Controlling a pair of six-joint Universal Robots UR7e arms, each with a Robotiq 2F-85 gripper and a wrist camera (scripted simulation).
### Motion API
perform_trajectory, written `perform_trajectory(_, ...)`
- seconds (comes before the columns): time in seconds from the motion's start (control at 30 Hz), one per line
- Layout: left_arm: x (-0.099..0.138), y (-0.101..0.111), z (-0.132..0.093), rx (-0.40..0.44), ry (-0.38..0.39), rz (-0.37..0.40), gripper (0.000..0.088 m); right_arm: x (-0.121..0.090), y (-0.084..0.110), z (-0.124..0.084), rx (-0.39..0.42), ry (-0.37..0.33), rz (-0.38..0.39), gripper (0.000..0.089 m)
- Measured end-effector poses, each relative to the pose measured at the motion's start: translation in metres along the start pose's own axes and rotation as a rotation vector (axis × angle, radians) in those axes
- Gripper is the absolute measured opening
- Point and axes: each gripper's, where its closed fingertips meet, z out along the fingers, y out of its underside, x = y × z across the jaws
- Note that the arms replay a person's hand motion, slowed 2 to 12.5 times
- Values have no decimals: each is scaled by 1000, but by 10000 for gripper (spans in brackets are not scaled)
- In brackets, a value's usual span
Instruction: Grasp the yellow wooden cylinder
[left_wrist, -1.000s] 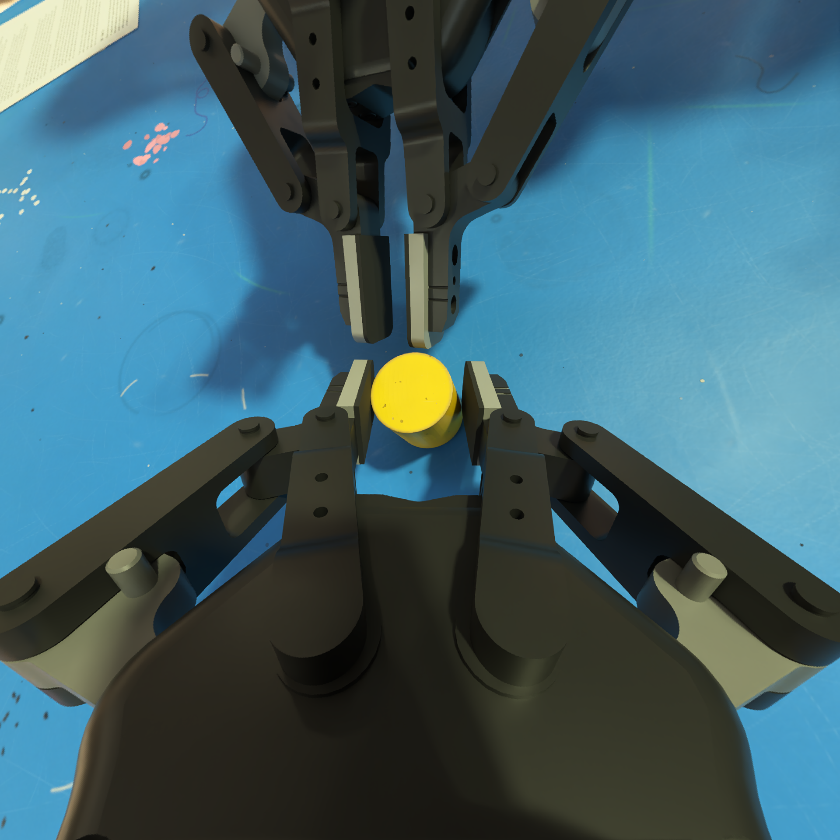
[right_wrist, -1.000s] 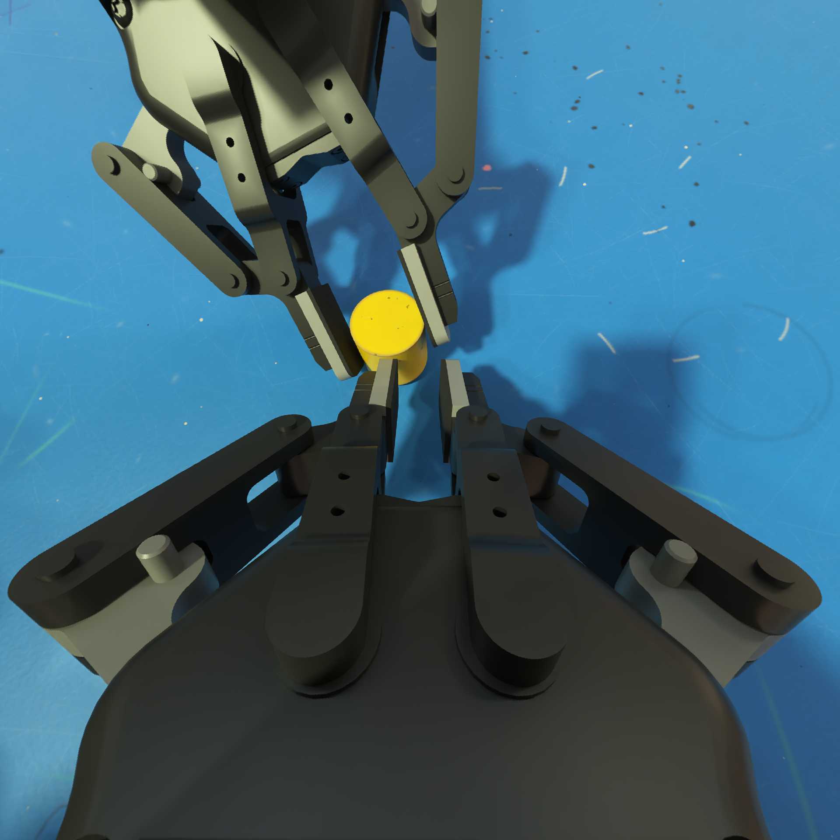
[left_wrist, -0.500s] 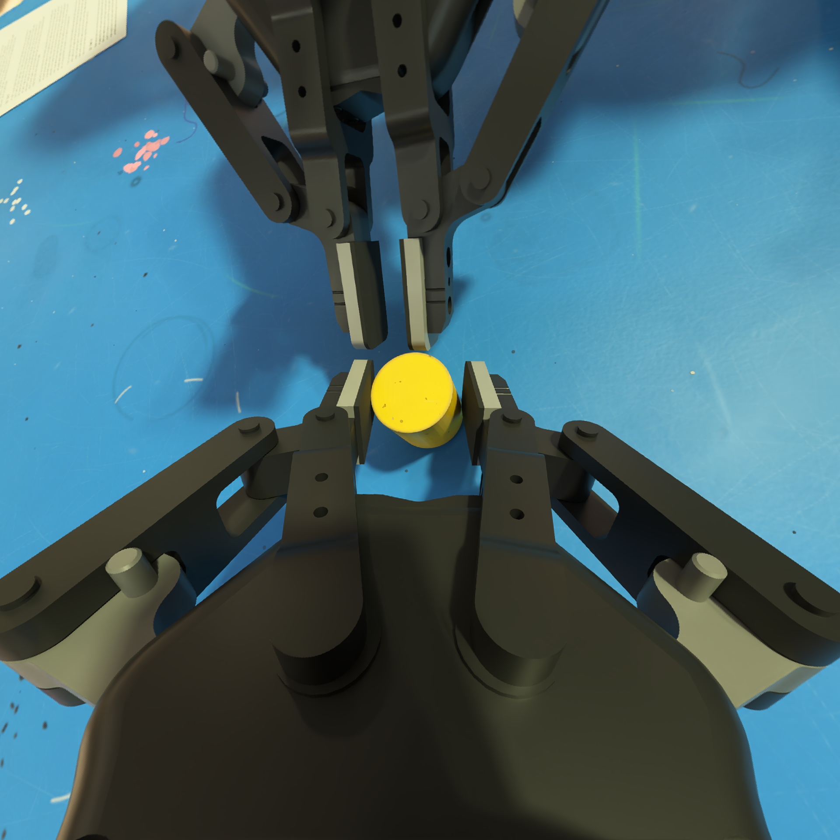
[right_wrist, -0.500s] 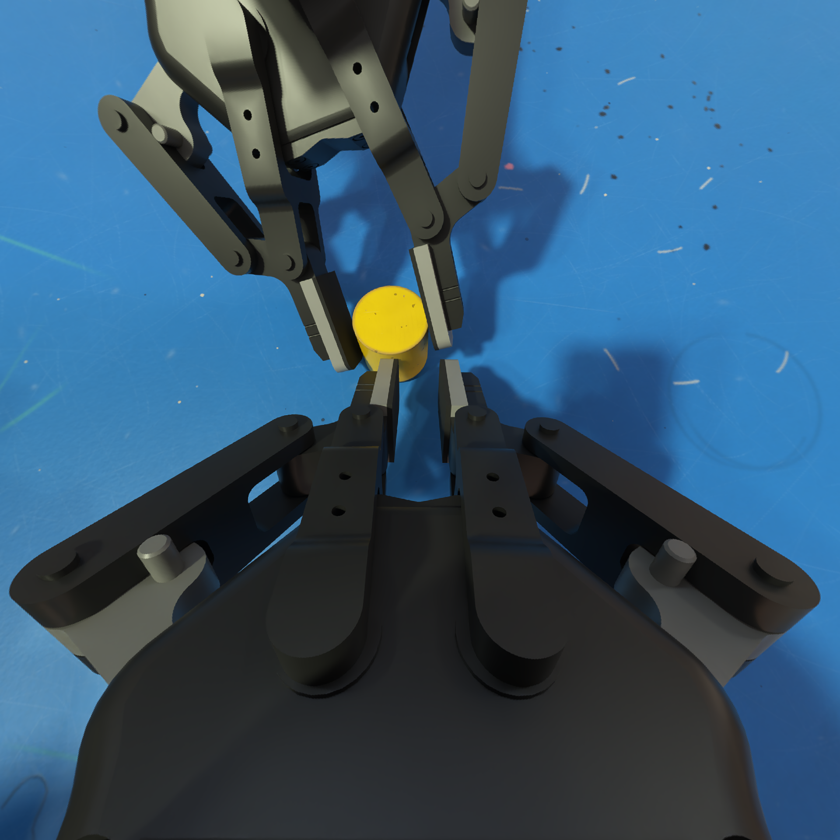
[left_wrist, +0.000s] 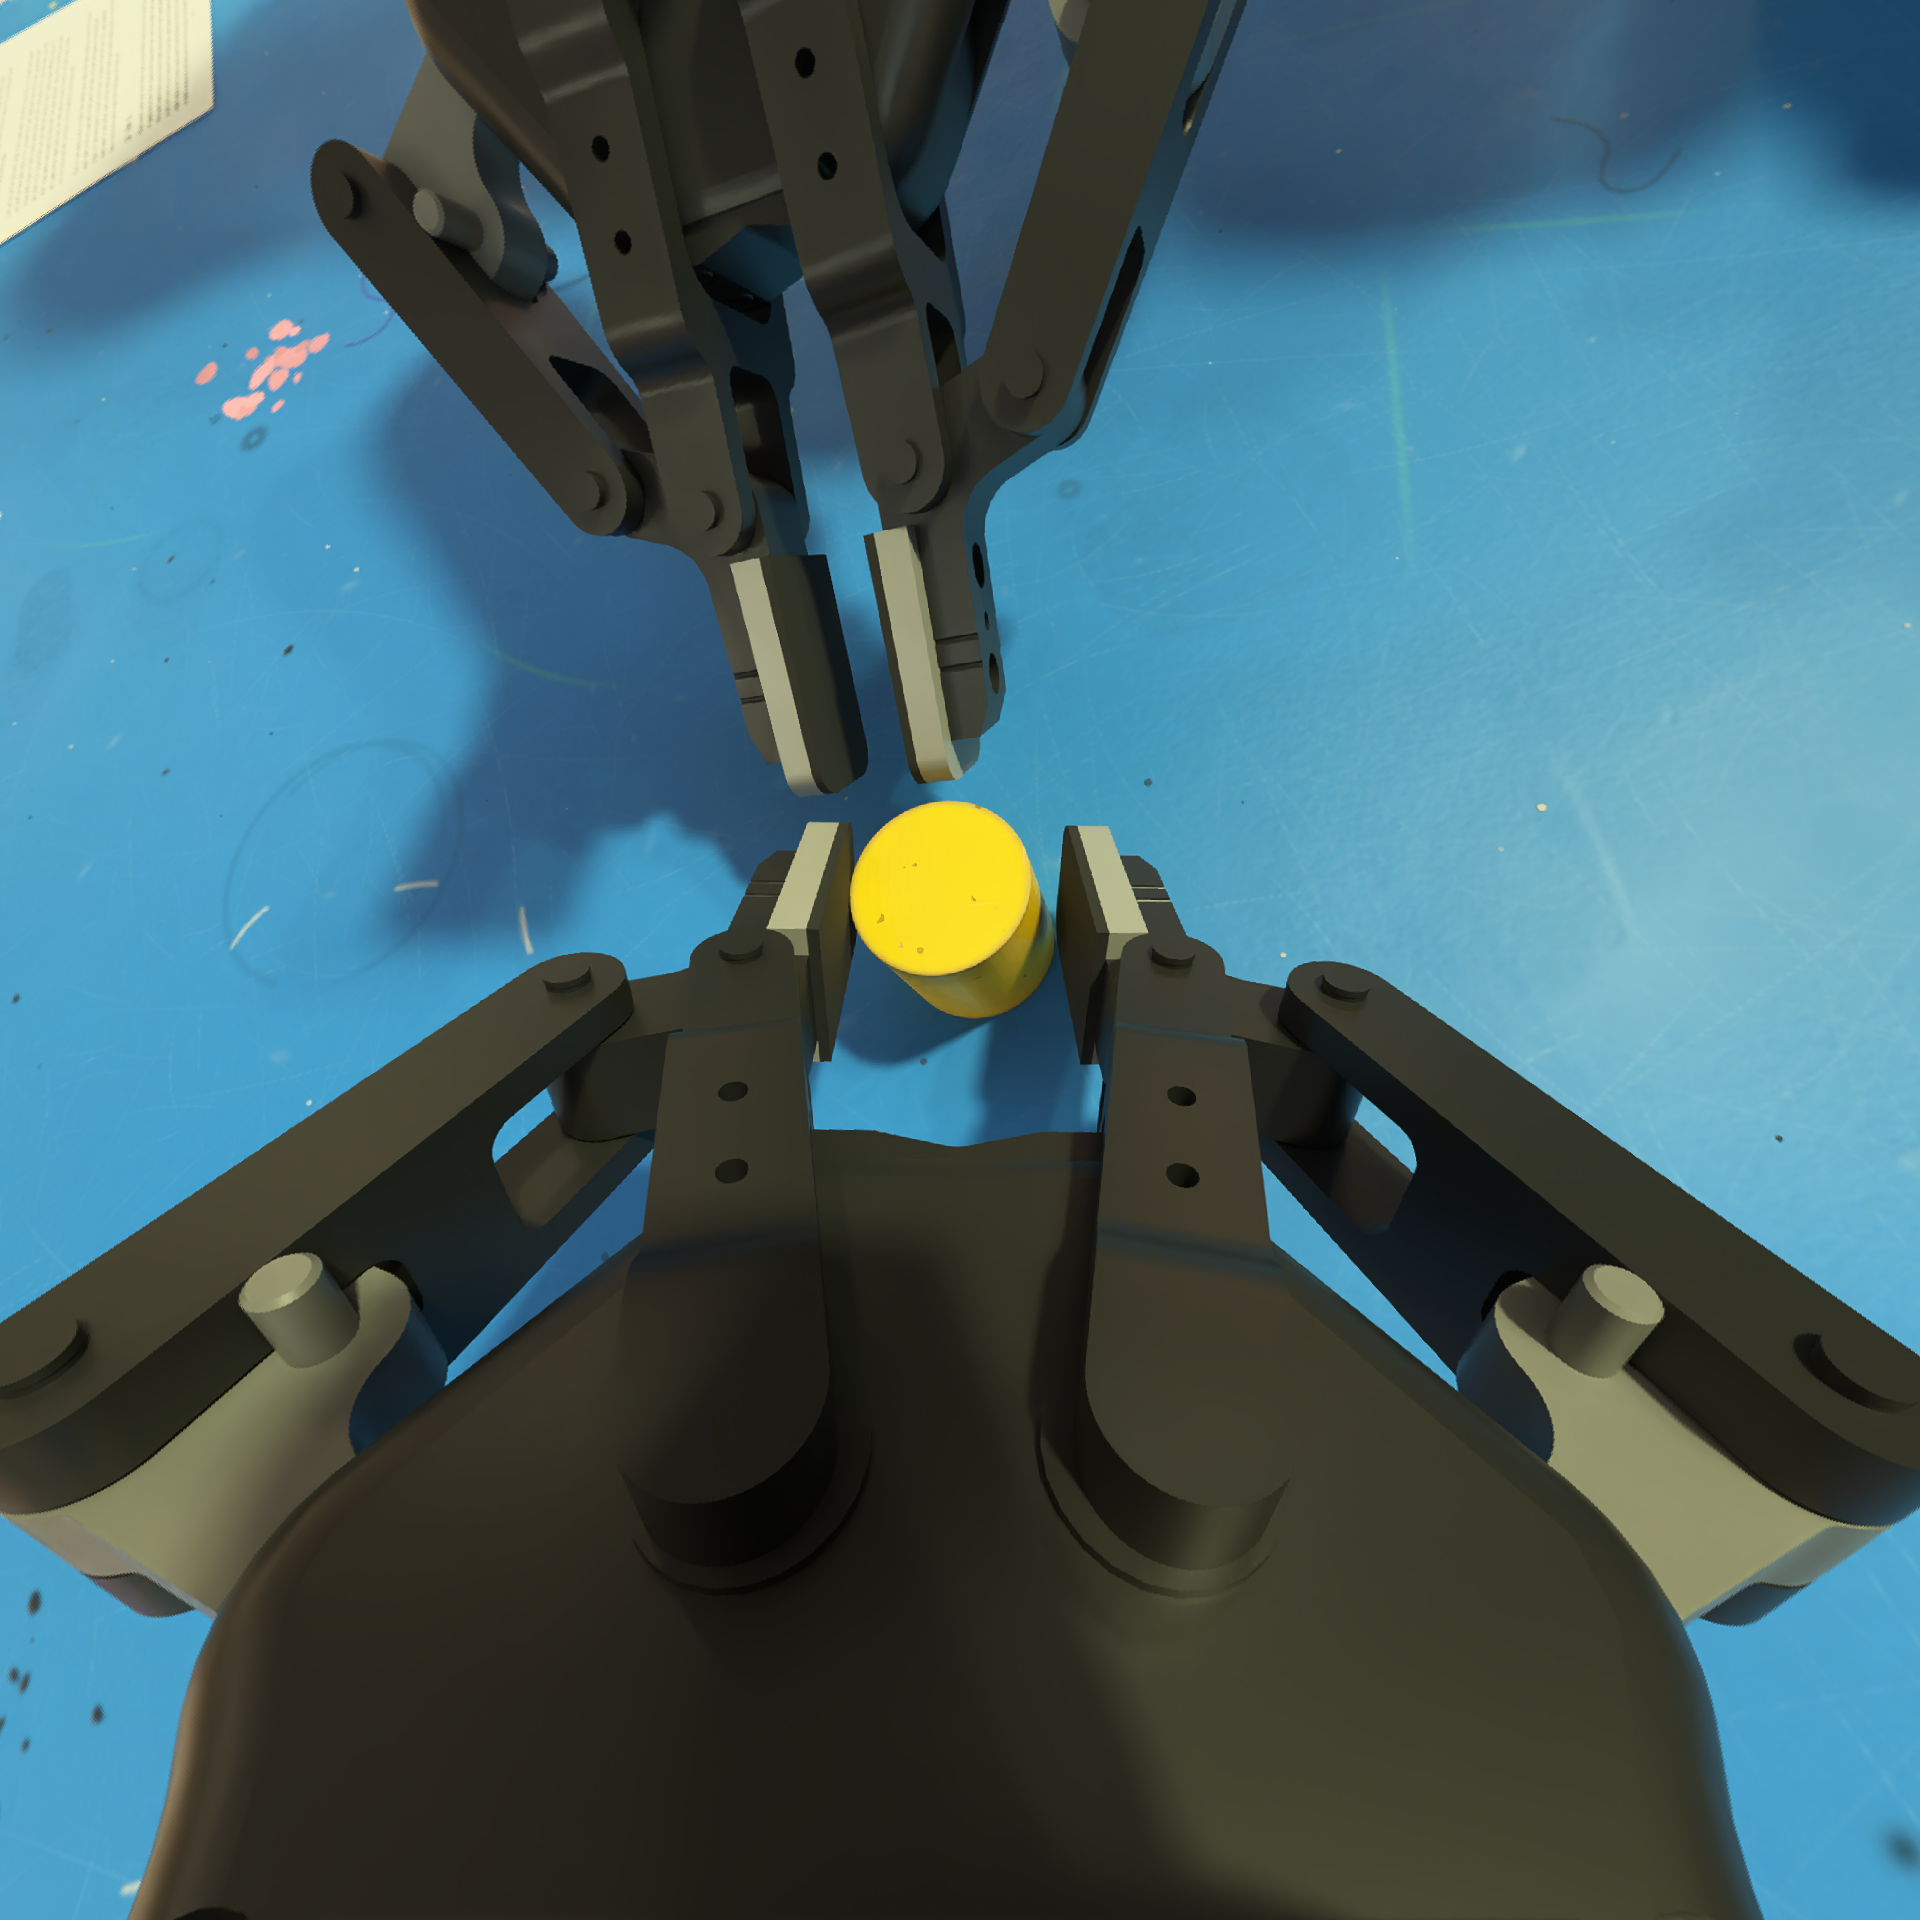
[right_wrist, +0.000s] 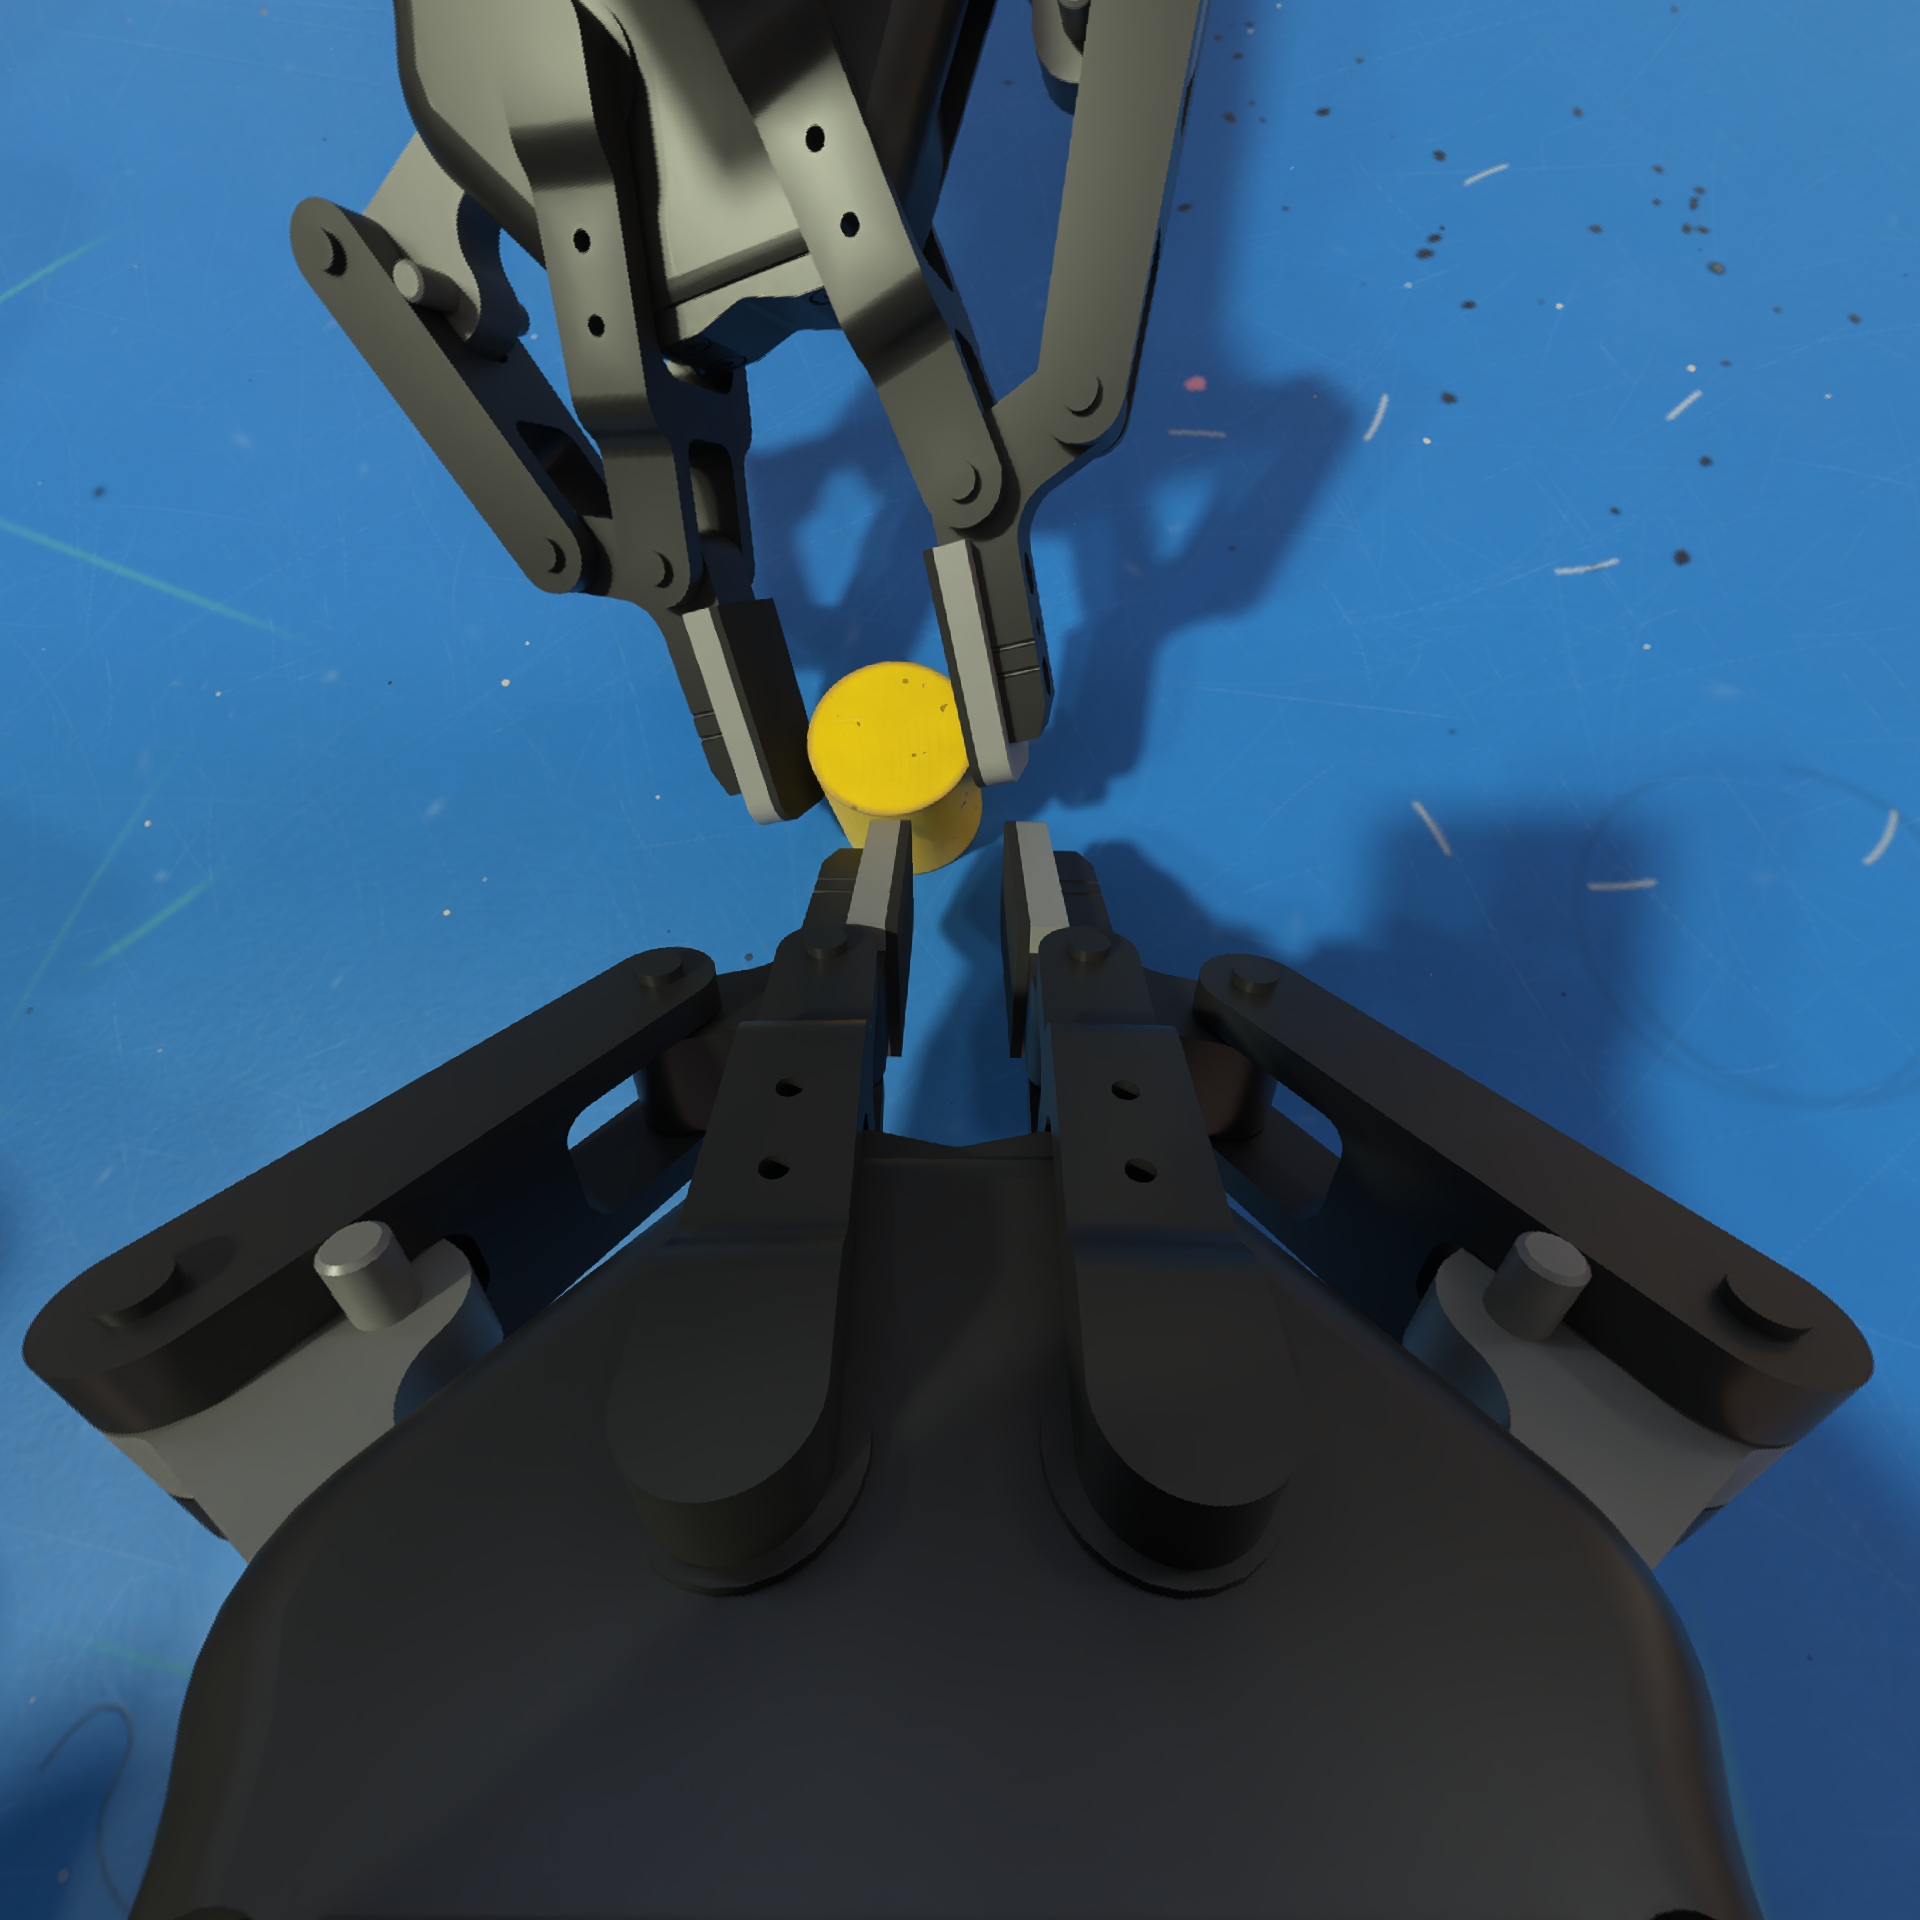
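Overall: you are looking down both wrist cameras at one small job on a scuffed blue table.
Yellow wooden cylinder: it stands upright, flat round top toward your left camera, directly between the left gripper's two fingers.
Left gripper: open around the cylinder. Its grey pads sit one on each side of the yellow body, with some blue showing between the right pad and the wood.
Same gripper from the other side: your right wrist view shows the left gripper reaching in from the top of the frame, its fingertips standing left and right of the yellow wooden cylinder.
Cylinder base: hidden by its own body and shadow, so you cannot tell whether it touches the table.
Right gripper: fingers drawn near each other but still parted by a narrow slot, with only blue table inside it. It grips nothing.
Right gripper position: its tips point at the cylinder from just beside it, one tip overlapping the lower yellow edge in your right view. From your left camera the right gripper ends just beyond the cylinder's far rim.
Table clutter: a printed paper sheet lies at the far left corner, with pink flecks nearby, both well apart from the grippers.
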Motion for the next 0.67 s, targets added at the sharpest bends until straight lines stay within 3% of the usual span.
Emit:
perform_trajectory(0.33,2,-1,-1,21,49,11,334,-1,1,2,-3,0,25,155)
perform_trajectory(0.67,-8,1,2,-2,-10,-21,347,9,0,0,18,43,149,153)
